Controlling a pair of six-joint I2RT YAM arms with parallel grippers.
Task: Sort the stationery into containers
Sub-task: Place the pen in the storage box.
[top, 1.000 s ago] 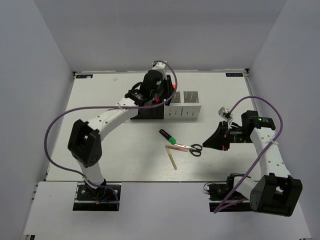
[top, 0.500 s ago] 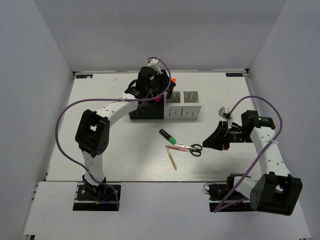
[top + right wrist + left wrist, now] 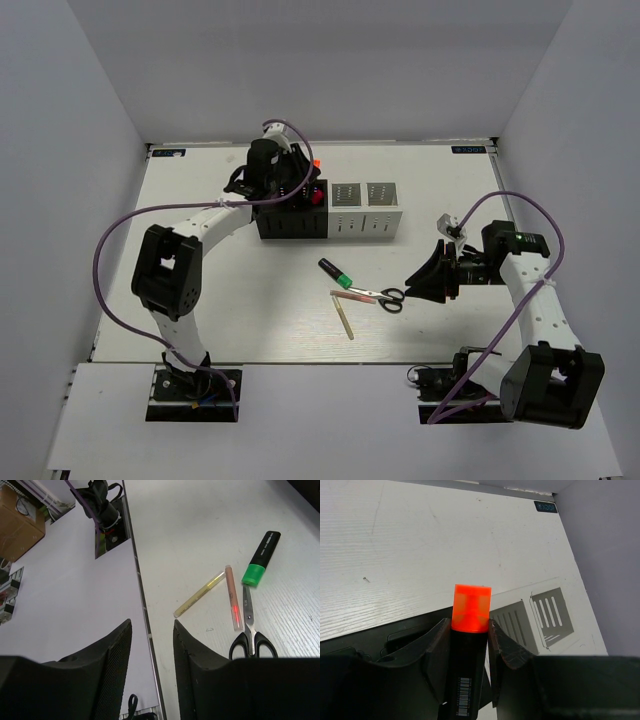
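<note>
My left gripper (image 3: pixel 298 178) is shut on a black highlighter with an orange cap (image 3: pixel 314 165) and holds it above the black end of the containers (image 3: pixel 290 225). In the left wrist view the highlighter (image 3: pixel 471 607) stands upright between the fingers, with the white holders (image 3: pixel 540 617) behind it. A pink cap (image 3: pixel 318 197) shows at a black holder. A green-capped highlighter (image 3: pixel 337 272), scissors (image 3: pixel 382 297), a pink stick (image 3: pixel 353 296) and a pale stick (image 3: pixel 345 315) lie on the table. My right gripper (image 3: pixel 420 280) is open and empty just right of the scissors (image 3: pixel 251 630).
The two white holders (image 3: pixel 367 207) stand right of the black ones. The table's near edge (image 3: pixel 145 630) is well clear of the right gripper (image 3: pixel 151 625). The green highlighter (image 3: pixel 260 560), pink stick (image 3: pixel 233 597) and pale stick (image 3: pixel 199 594) lie close together.
My left gripper has moved left with the orange-capped highlighter, from beside the white holders to over the black ones. The right arm has barely moved.
</note>
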